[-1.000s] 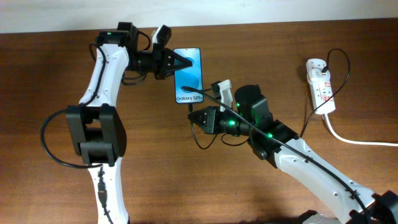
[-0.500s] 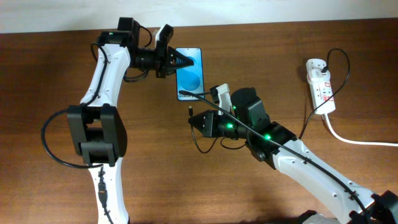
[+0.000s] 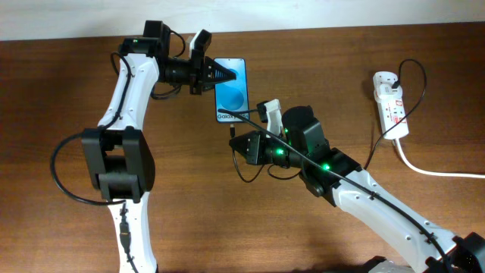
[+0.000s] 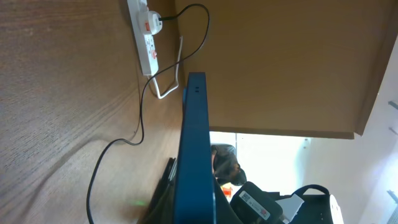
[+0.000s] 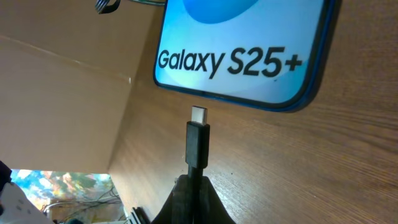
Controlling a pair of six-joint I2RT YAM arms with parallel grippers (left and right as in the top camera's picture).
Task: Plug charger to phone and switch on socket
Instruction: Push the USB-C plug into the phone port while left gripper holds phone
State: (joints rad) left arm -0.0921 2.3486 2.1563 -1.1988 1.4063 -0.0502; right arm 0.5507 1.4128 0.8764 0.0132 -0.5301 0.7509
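Note:
The phone point(image 3: 231, 91) has a bright blue screen and is held at the far middle of the table. My left gripper point(image 3: 217, 75) is shut on its upper left edge. In the left wrist view the phone point(image 4: 193, 137) shows edge-on between the jaws point(image 4: 196, 210). My right gripper point(image 3: 236, 142) is shut on the charger point(image 3: 250, 120) just behind its plug. In the right wrist view the plug tip point(image 5: 199, 138) stands out of the jaws point(image 5: 193, 190) and points at the phone's bottom edge point(image 5: 242, 53), a small gap away. The socket point(image 3: 391, 102) lies at the far right.
The thin black cable runs from a plug in the socket point(image 4: 147, 38), loops over the table point(image 4: 142, 121) and trails along my right arm. The socket's thick white cord point(image 3: 432, 171) leaves to the right. A wall borders the table's far edge.
The left gripper has tilted the phone, so it looks shorter from above. The right gripper has kept almost still with the plug, staying under the phone's bottom edge.

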